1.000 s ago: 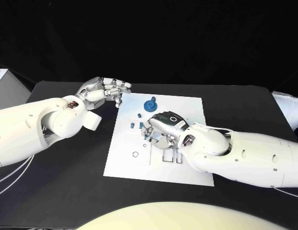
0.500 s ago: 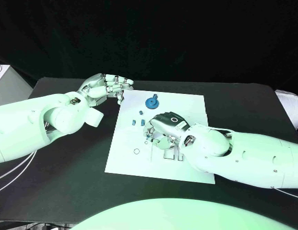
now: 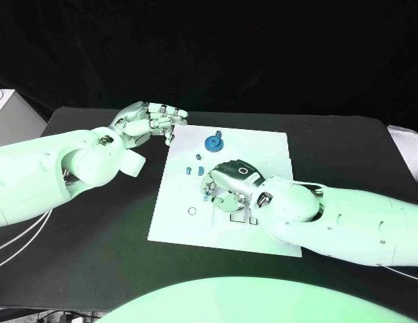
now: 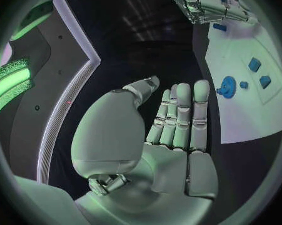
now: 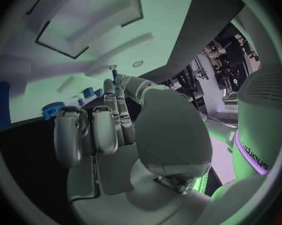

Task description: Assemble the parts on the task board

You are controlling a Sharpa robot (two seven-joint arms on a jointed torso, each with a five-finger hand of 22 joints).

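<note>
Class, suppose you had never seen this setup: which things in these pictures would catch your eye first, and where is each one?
The white task board in the middle of the black table stands out first. Next, the right hand bent over the board's centre, its fingers down among small blue parts. Then the blue gear-like part near the board's far edge, with the left hand beside the far left corner, holding nothing.

A black worktop [image 3: 92, 249] is carrying the white task board [image 3: 267, 151], which is lying flat near its middle, long sides running away from the robot. Dark bare surface is showing on every side of the board. Pale cables [image 3: 5, 254] are trailing across the worktop's left part.
</note>
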